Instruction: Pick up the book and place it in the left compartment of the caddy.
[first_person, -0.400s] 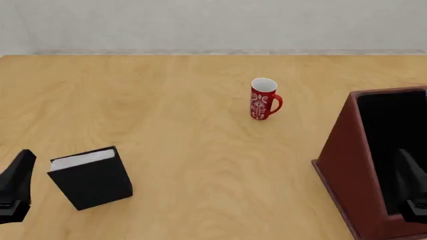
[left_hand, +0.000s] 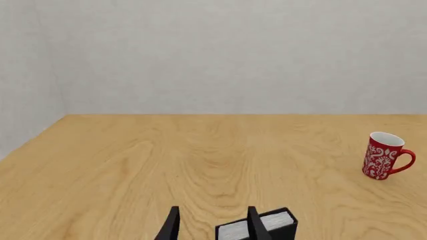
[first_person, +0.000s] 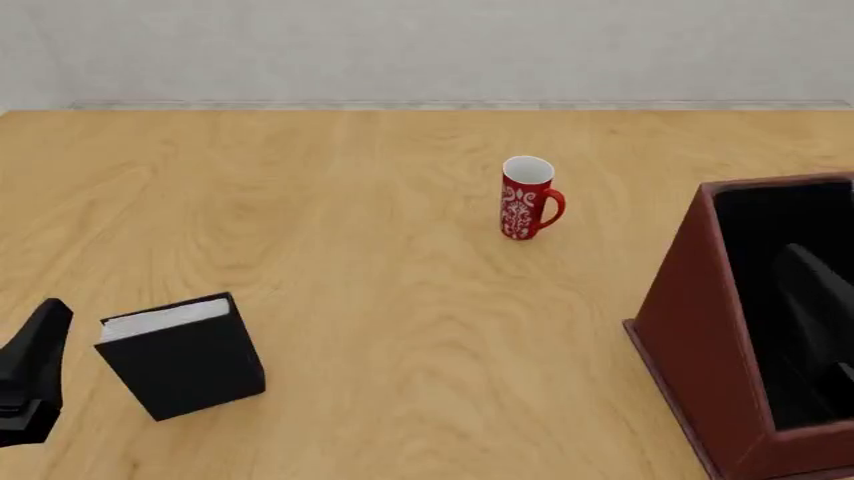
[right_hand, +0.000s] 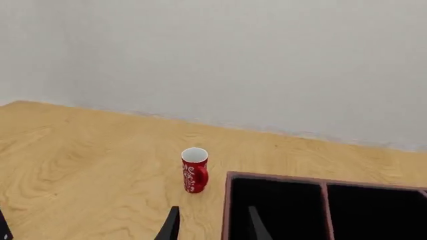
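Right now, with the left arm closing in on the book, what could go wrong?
The book stands upright and unsupported; the left gripper, open and off to one side, could tip it. The caddy sits far right, so the carry is long. The mug stands apart and is unlikely to interfere.

Black book (first_person: 187, 362) with white page edge; red mug (first_person: 527, 197) patterned white; dark red-brown caddy (first_person: 697, 325), black inside; pale wood-grain table (first_person: 334, 220).

Bare sim test bench: plain wood-grain table (first_person: 374, 180), blank grey wall (first_person: 427, 45), flat rendered lighting.
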